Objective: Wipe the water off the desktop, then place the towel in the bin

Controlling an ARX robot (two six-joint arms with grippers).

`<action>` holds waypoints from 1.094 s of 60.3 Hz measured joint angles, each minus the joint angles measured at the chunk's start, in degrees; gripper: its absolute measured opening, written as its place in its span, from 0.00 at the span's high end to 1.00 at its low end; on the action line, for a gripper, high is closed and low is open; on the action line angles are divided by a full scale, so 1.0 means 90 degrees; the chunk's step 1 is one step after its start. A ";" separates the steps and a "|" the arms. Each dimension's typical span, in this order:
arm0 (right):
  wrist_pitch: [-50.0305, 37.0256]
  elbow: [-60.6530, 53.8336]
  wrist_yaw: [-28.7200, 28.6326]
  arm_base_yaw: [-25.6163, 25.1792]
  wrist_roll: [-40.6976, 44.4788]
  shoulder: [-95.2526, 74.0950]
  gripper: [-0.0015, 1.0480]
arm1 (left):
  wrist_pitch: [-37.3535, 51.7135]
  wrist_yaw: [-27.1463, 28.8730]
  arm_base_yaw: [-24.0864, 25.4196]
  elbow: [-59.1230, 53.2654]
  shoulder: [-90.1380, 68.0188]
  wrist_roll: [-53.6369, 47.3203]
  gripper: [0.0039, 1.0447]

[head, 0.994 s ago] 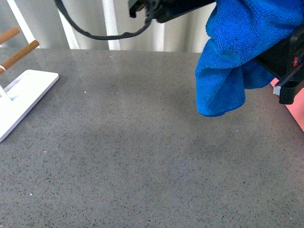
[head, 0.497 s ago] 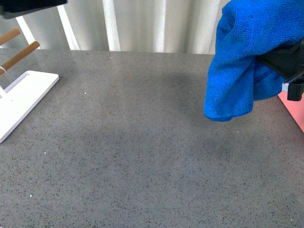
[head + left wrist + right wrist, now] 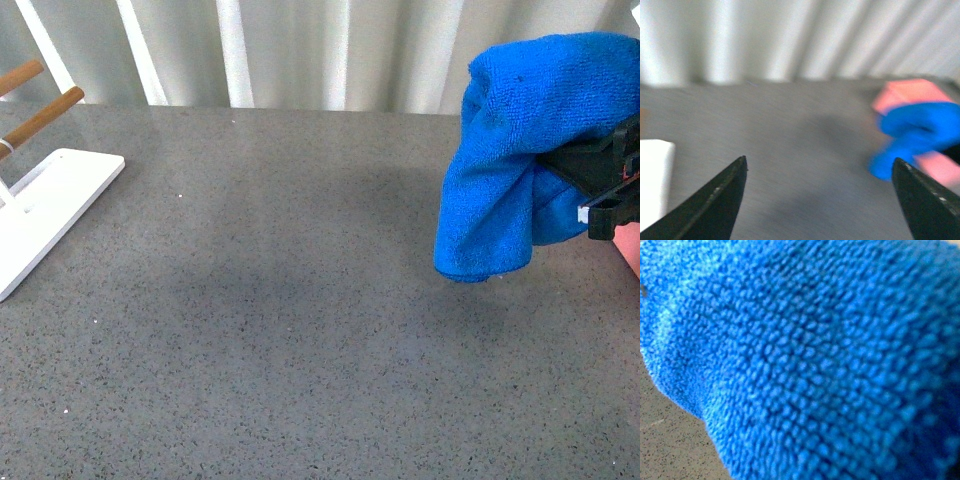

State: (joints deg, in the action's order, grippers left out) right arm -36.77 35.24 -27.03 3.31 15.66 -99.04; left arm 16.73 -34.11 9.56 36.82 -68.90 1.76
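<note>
Hanging towel: the towel (image 3: 520, 150) was bunched and lifted clear of the desktop, draped over and in front of the right jaws, with its lower fold dangling below them.
Right gripper: the right gripper (image 3: 603, 192) pinched the towel; only part of its black body showed behind the cloth, and the fingertips were buried in it.
Right wrist view: blue microfibre pile (image 3: 815, 355) lay right against the jaws and filled nearly the whole picture; a sliver of speckled surface showed below it.
Bin: the salmon-pink bin (image 3: 631, 247) sat just beside and below the right jaws, at the desktop's right edge. From the left wrist it showed behind and under the hanging towel (image 3: 920, 135), pink on either side of the blue (image 3: 905, 92); that picture was blurred.
Desktop: the dark grey speckled desktop (image 3: 250, 300) stretched away below both sets of jaws; I cannot tell whether any water lay on it.
Left gripper: the left gripper (image 3: 819, 165) had its jaws spread wide with nothing between them, above the desktop and well apart from the towel.
Rack: a white flat-based rack (image 3: 50, 200) with wooden rods (image 3: 45, 115) stood far from the right jaws, at the desktop's left edge.
Backdrop: a pale pleated curtain (image 3: 300, 50) hung beyond the desktop's far edge.
</note>
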 joint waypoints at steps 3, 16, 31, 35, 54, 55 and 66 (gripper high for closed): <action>0.0019 0.0024 0.0027 0.0012 0.0000 0.0000 0.96 | 0.0959 0.1083 -0.0032 -0.0525 0.0255 -0.0039 0.25; 0.0175 0.0080 0.0206 0.0029 0.0000 0.0000 0.96 | 0.2497 0.3038 -0.0253 -0.1877 0.1134 -0.0107 0.58; 0.1061 0.0500 0.0729 0.0029 -0.0017 -0.0056 0.96 | 0.2516 0.3271 -0.0542 -0.2766 0.1914 -0.0129 0.97; 0.1406 0.0651 0.0879 0.0029 -0.0058 -0.0095 0.96 | 0.2489 0.3439 -0.0668 -0.2890 0.2096 -0.0153 0.97; 0.2793 0.1564 0.1129 0.0053 -0.0529 -0.0369 0.96 | 0.1909 0.3779 -0.1056 -0.3555 0.3305 -0.0160 0.97; 0.2824 0.1591 0.1129 0.0053 -0.0544 -0.0376 0.96 | 0.1863 0.3779 -0.1056 -0.3582 0.3376 -0.0160 0.97; 0.3317 0.2045 0.1037 0.0117 -0.0738 -0.0525 0.96 | 0.1491 0.3779 -0.1059 -0.3745 0.3922 -0.0163 0.97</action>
State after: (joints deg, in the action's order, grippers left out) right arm -6.92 53.65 -17.69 4.36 9.02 -103.77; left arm 30.15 -0.10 0.03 3.11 -33.61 0.30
